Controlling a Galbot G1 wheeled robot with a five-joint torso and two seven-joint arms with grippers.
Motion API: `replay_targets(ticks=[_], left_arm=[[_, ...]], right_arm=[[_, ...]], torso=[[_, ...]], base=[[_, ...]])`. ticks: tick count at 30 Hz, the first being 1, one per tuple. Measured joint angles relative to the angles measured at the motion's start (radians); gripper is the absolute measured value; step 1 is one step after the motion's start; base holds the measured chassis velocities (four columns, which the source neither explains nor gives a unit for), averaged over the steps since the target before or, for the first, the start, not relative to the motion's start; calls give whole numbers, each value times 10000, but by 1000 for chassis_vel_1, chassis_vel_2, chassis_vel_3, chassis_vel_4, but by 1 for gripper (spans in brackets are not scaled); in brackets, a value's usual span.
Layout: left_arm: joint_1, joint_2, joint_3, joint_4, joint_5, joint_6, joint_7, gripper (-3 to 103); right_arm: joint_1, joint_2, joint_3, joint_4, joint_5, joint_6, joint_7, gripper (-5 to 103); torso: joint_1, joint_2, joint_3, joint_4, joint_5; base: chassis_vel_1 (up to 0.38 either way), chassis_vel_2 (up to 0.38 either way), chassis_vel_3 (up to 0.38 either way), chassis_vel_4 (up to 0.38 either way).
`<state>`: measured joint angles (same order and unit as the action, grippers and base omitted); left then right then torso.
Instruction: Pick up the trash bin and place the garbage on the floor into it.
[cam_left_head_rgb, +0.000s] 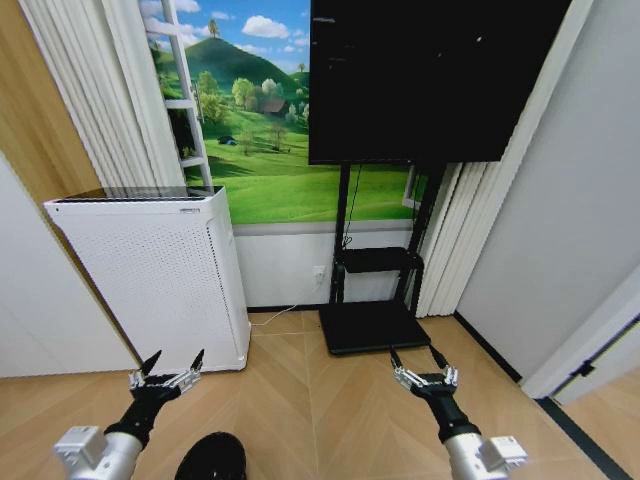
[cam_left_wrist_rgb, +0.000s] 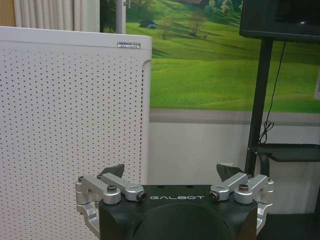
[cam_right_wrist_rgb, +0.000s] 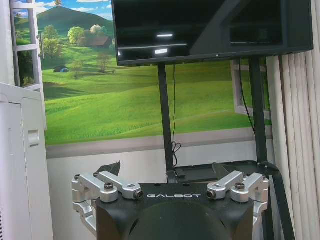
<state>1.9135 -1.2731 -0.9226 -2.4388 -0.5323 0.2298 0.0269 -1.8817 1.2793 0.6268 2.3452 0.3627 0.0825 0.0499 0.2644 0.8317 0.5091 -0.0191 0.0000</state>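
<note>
At 6 o'clock of the head view, low edge: trash bin (cam_left_head_rgb: 212, 458) — small, black, round, standing on the wood floor (cam_left_head_rgb: 320, 400), partly cut off by the frame.

Left pincer (cam_left_head_rgb: 168, 364): at 7 o'clock, held in the air, pointing fwd toward the white appliance. Fingers spread wide, nothing between them. Sits just up and left of the bin, not touching it. Left wrist view shows the same pincer (cam_left_wrist_rgb: 173, 172) with both tips apart, empty, facing the appliance's perforated side.

Right pincer (cam_left_head_rgb: 421, 358): at 5 o'clock, held in the air, pointing fwd toward the TV stand's base. Fingers spread wide, holding nothing. Right wrist view confirms (cam_right_wrist_rgb: 166, 167) — tips apart, empty.

White appliance (cam_left_head_rgb: 160, 280): tall perforated box w/ dark top, at 9 o'clock, standing on the floor against the wall; a cable runs from its base along the floor.

TV (cam_left_head_rgb: 425, 75): large black screen, 12 to 1 o'clock, on a black stand (cam_left_head_rgb: 372, 300) w/ a shelf and flat base plate, centre of view.

Wall mural (cam_left_head_rgb: 260, 130): green hills and sky, at 11 o'clock, behind the appliance and TV.

Curtains (cam_left_head_rgb: 90, 90): pale, at 10 o'clock; a second set to the right of the stand.
</note>
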Motion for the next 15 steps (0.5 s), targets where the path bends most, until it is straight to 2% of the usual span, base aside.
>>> replay_targets(ticks=[9, 15], left_arm=[[0, 0, 0, 0, 0, 0, 0, 100], [0, 0, 0, 0, 0, 0, 0, 100]], right_arm=[[0, 0, 0, 0, 0, 0, 0, 100], [0, 0, 0, 0, 0, 0, 0, 100]], torso=[[206, 459, 253, 0, 0], [240, 548, 309, 0, 0]], base=[[0, 0, 0, 0], [0, 0, 0, 0]])
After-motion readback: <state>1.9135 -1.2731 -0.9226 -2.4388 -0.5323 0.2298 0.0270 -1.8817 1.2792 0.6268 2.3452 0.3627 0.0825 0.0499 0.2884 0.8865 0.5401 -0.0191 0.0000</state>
